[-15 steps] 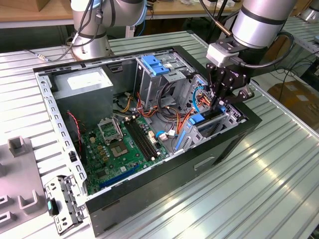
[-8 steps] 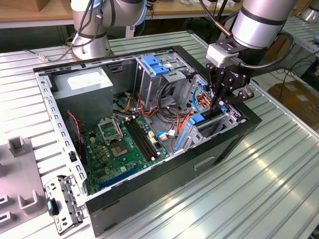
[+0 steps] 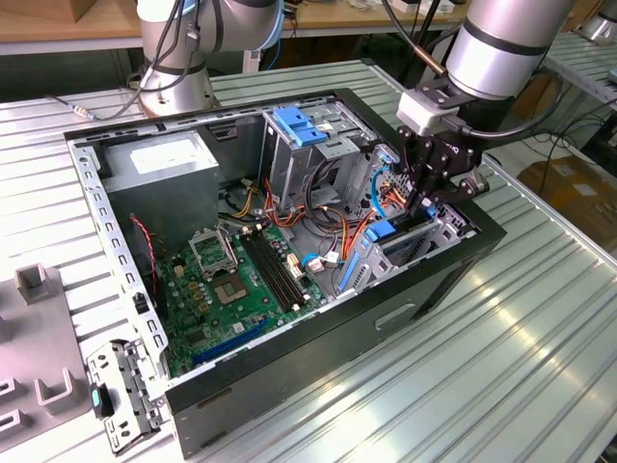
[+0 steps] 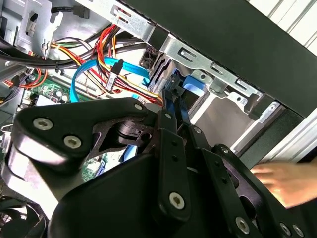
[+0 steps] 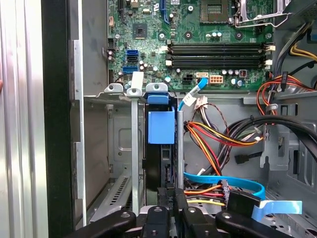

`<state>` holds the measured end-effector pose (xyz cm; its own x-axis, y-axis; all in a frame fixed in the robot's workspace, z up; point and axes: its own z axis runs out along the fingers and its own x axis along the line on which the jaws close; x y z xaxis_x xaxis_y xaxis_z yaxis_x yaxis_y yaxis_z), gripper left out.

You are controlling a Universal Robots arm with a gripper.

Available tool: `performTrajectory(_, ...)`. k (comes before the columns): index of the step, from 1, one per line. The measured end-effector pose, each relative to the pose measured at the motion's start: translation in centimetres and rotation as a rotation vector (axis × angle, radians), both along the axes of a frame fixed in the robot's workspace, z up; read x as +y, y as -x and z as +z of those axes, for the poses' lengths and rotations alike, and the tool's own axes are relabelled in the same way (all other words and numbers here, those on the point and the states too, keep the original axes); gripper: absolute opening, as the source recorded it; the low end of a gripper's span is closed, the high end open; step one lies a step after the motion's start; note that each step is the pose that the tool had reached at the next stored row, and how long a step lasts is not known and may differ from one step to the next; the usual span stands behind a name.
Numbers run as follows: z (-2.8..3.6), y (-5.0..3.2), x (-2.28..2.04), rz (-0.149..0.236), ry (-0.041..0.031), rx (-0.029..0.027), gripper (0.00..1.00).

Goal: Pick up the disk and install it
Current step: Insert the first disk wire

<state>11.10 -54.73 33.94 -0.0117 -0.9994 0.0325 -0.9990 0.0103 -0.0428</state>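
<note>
The disk stands on edge in a narrow metal bay at the front corner of the open case, in the right half of the exterior view. In the first wrist view its bright blue carrier shows as a block at frame centre, with the dark body running down from it toward the bottom edge. In the exterior view the carrier is a blue strip just below the gripper.

The gripper is pinched on the disk's thin edge, its black fingers close together on either side, at the bottom centre of the first wrist view. In the second wrist view the gripper reaches up to the blue frame at upper centre.

Room is tight. Bay walls flank the disk closely on both sides, and the black case wall runs just beyond. Red, yellow and orange wires and a flat blue cable crowd the space right of the bay. The motherboard fills the top of the first wrist view. A blurred hand shows at the right edge of the second wrist view, outside the case.
</note>
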Motion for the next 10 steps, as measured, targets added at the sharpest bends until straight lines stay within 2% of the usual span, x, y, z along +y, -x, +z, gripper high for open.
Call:
performTrajectory(1, -0.01, 0.00, 0.00, 0.000, -0.0002, 0.0000, 0.18)
performTrajectory(2, -0.01, 0.00, 0.00, 0.000, -0.0002, 0.0000, 0.24)
performTrajectory(3, 0.12, 0.00, 0.00, 0.000, -0.0001, 0.0000, 0.24)
performTrajectory(4, 0.33, 0.00, 0.00, 0.000, -0.0001, 0.0000, 0.24)
performTrajectory(5, 0.81, 0.00, 0.00, 0.000, -0.0001, -0.0001, 0.31)
performTrajectory(6, 1.19, 0.00, 0.00, 0.000, 0.0001, 0.0000, 0.31)
performTrajectory(7, 1.18, 0.00, 0.00, 0.000, -0.0001, 0.0000, 0.31)
performTrajectory(8, 1.18, 0.00, 0.00, 0.000, -0.0001, 0.0000, 0.29)
performTrajectory(9, 1.19, 0.00, 0.00, 0.000, -0.0001, 0.0000, 0.23)
performTrajectory(10, 1.20, 0.00, 0.00, 0.000, 0.0000, 0.0000, 0.11)
